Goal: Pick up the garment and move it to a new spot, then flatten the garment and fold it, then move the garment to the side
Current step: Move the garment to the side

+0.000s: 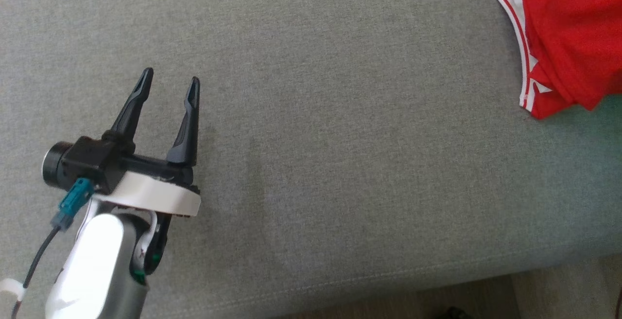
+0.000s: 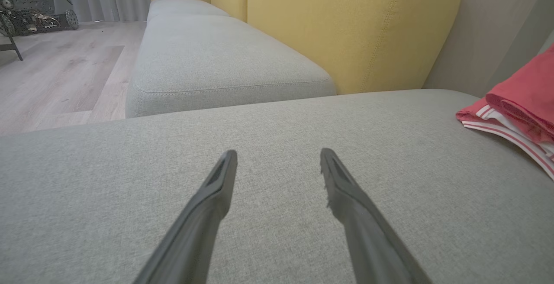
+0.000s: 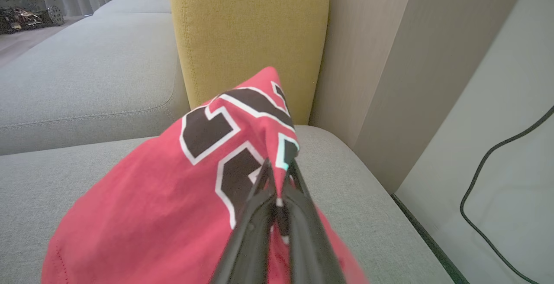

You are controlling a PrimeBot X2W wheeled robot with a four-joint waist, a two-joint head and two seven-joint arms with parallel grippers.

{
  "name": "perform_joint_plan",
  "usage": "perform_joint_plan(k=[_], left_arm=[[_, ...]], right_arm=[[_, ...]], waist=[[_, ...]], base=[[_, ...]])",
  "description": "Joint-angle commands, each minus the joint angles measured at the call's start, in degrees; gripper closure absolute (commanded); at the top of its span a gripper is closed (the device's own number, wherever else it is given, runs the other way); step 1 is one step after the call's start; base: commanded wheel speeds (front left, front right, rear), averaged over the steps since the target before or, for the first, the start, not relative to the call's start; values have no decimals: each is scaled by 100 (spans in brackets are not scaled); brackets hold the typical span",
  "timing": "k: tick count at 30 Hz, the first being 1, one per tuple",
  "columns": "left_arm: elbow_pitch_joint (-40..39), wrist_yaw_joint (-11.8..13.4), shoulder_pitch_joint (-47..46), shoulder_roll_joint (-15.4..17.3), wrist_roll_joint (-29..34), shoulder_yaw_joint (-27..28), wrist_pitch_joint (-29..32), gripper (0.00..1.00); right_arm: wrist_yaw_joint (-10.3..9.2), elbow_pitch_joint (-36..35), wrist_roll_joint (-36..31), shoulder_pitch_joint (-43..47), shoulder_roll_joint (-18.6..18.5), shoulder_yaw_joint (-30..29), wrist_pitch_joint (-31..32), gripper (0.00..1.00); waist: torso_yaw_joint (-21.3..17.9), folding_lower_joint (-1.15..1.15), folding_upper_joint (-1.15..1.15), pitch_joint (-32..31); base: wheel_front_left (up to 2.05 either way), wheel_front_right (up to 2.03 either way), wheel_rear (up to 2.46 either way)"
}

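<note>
The garment (image 1: 566,32) is a red shirt with white striped trim, bunched at the upper right of the grey sofa cushion (image 1: 340,139). In the right wrist view my right gripper (image 3: 279,167) is shut on a raised fold of the garment (image 3: 173,197), which bears black and white lettering and drapes down to the cushion. My left gripper (image 1: 170,79) hovers open over the bare cushion at the left, far from the garment, with nothing between its fingers. The left wrist view has the left gripper (image 2: 279,158) and the garment's edge (image 2: 519,106) at its right.
Yellow back cushions (image 2: 346,28) stand behind the seat. A second grey seat cushion (image 2: 216,59) extends beyond. A pale wall panel (image 3: 372,59) and a floor with a black cable (image 3: 497,162) lie to the sofa's right. The cushion's front edge (image 1: 388,280) runs near the bottom.
</note>
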Motion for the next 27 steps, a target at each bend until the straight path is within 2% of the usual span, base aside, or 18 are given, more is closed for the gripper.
perform_joint_plan(k=[1, 7, 13, 17, 21, 22, 27], left_arm=[[-217, 7, -206, 150, 71, 147, 19, 0], [-183, 8, -205, 183, 43, 143, -3, 0], [-145, 35, -135, 206, 3, 150, -23, 0], [-84, 91, -35, 187, -40, 173, -51, 0], [-16, 153, 82, 138, -108, 201, -84, 0], [-16, 153, 82, 138, -108, 201, -84, 0], [59, 220, 242, 91, -193, 241, -121, 0]], right_arm=[[-4, -138, -32, -116, -128, 13, -49, 2], [-4, -201, -173, -10, 4, -60, -142, 0], [-4, -654, -405, 289, 273, -161, -224, 0], [-4, -1206, -711, 631, 776, -239, -398, 0], [-4, -1685, -928, 1089, 1377, -56, -487, 0], [-4, -1685, -928, 1089, 1377, -56, -487, 0], [-4, -2012, -1044, 1515, 1934, 298, -535, 0]], waist=[[-4, -1, 0, 7], [-10, -1, 0, -28], [-9, -1, 0, -156], [0, -1, 0, -351], [54, -1, 0, -589], [54, -1, 0, -589], [191, -1, 0, -861]], base=[[0, 0, 0], [0, 0, 0], [0, 0, 0], [0, 0, 0], [0, 0, 0], [0, 0, 0], [0, 0, 0]])
